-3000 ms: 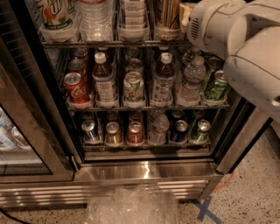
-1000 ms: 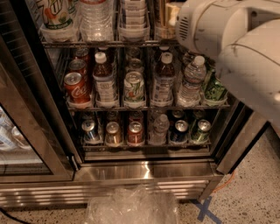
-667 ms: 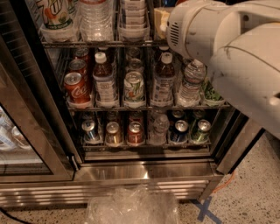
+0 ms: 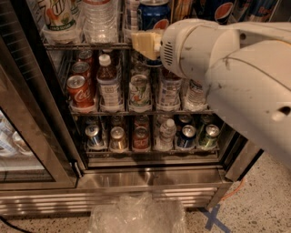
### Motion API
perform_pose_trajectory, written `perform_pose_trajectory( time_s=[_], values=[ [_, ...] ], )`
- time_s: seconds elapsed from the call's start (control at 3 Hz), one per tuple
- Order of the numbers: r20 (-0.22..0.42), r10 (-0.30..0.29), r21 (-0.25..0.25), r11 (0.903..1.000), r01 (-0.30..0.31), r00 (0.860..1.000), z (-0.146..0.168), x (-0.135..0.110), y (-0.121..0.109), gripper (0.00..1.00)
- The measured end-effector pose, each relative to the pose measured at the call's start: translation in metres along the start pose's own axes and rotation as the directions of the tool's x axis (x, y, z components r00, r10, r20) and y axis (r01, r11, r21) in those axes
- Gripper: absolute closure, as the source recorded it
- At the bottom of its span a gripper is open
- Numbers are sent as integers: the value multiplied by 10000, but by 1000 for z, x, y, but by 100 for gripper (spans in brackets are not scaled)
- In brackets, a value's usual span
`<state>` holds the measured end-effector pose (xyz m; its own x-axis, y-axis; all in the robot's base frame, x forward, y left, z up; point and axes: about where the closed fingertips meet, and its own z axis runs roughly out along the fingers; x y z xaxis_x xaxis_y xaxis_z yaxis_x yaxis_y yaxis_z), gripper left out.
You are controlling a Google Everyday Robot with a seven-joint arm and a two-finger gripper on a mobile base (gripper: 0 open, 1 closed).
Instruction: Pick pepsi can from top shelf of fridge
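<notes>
**Camera view: gripper (image 4: pixel 145 44) at the pepsi can (image 4: pixel 153 13)**

The pepsi can is held upright in front of the top shelf (image 4: pixel 86 45) of the fridge (image 4: pixel 150 179), just right of clear water bottles (image 4: pixel 97 20). The cream-coloured gripper on the white arm (image 4: pixel 236 73) sits just below and in front of the can, covering its lower part. It is closed.

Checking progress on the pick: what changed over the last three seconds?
The arm swung left across the fridge, carrying the pepsi can along in the gripper. The other drinks stayed put.
</notes>
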<state>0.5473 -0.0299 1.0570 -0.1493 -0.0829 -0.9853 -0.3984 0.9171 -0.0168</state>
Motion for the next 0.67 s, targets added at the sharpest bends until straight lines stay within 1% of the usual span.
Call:
perform_pose_trajectory(
  time_s=[0.33, 0.67],
  values=[
    [0, 0, 0, 10000, 0, 10000, 0, 0, 0, 100],
    [-147, 84, -215, 9997, -87, 9999, 1, 3, 14, 100]
  ],
)
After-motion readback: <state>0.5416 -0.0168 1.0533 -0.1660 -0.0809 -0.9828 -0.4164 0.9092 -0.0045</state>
